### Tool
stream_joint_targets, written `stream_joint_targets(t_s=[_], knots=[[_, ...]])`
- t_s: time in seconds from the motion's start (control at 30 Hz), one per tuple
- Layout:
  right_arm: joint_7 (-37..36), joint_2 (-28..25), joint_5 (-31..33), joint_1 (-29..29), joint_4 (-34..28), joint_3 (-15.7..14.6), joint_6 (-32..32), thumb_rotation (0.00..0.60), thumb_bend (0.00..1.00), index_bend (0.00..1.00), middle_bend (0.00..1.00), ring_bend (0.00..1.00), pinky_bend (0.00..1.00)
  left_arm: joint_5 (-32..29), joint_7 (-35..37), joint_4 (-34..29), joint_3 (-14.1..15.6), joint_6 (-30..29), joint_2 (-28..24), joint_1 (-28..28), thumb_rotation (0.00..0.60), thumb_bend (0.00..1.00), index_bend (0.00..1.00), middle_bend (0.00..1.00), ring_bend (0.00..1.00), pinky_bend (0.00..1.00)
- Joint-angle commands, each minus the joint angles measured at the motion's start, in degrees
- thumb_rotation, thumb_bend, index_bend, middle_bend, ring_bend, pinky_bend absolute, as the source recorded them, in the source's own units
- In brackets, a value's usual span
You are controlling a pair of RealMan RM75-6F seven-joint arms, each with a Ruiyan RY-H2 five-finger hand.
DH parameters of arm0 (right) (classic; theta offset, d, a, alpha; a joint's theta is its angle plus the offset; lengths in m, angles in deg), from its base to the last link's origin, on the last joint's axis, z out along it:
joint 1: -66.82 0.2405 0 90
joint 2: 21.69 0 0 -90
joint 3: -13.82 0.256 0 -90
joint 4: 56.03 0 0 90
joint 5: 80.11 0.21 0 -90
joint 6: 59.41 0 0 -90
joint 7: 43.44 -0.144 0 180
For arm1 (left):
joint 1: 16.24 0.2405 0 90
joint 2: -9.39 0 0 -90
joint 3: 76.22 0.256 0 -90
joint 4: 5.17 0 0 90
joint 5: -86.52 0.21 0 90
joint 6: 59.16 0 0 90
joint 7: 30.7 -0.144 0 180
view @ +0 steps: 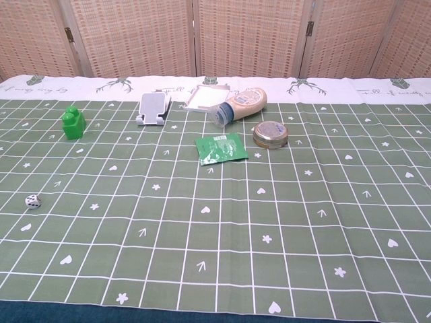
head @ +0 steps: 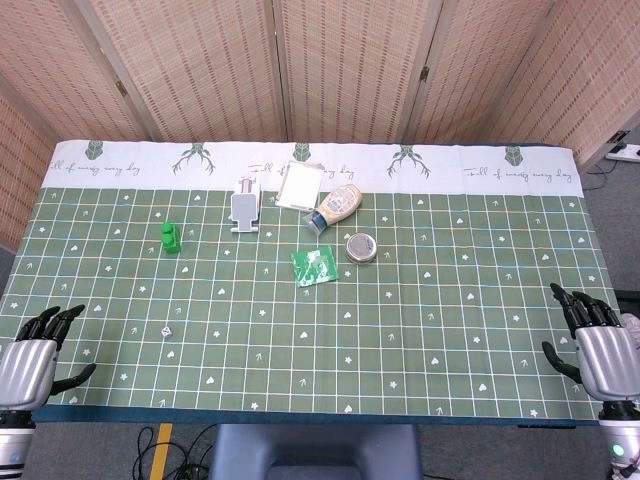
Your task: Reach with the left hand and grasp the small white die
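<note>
The small white die [head: 166, 331] lies on the green tablecloth near the front left, also seen in the chest view as the die [view: 32, 201] at the left edge. My left hand [head: 36, 355] hovers at the table's front left corner, fingers spread and holding nothing, well to the left of the die. My right hand [head: 598, 343] sits at the front right corner, fingers apart and empty. Neither hand shows in the chest view.
A green toy block [head: 171, 237] stands behind the die. Further back are a phone stand [head: 245, 206], a white box [head: 299, 186], a lying sauce bottle [head: 336, 206], a round tin [head: 361, 247] and a green packet [head: 315, 266].
</note>
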Motion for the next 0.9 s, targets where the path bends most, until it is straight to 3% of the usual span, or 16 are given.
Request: stream_joint_targets(t_s=[0.03, 0.67, 0.9], knots=[[0.0, -0.1, 0.0, 0.0, 0.0, 0.0, 0.0, 0.6, 0.23, 0.1, 0.24, 0.16, 0.21, 0.3, 0.3, 0.4, 0.0, -0.2, 0.3, 0.0, 0.6, 0.2, 0.18, 0.26, 0.15, 0.23], [0.4, -1.9, -1.2, -0.3, -1.5, 0.3, 1.5, 0.6, 0.23, 0.1, 0.24, 0.16, 0.21, 4.8, 2.7, 1.3, -1.0, 0.7, -0.6, -3.4, 0.6, 0.2, 0.22, 0.26, 0.16, 0.23], [0.5, -2.6, -1.5, -0.4, -2.2, 0.5, 2.0, 0.6, 0.23, 0.1, 0.24, 0.16, 0.21, 8.7, 2.3, 3.4, -1.0, 4.6, 0.2, -7.8, 0.6, 0.23, 0.26, 0.33, 0.3, 0.24]])
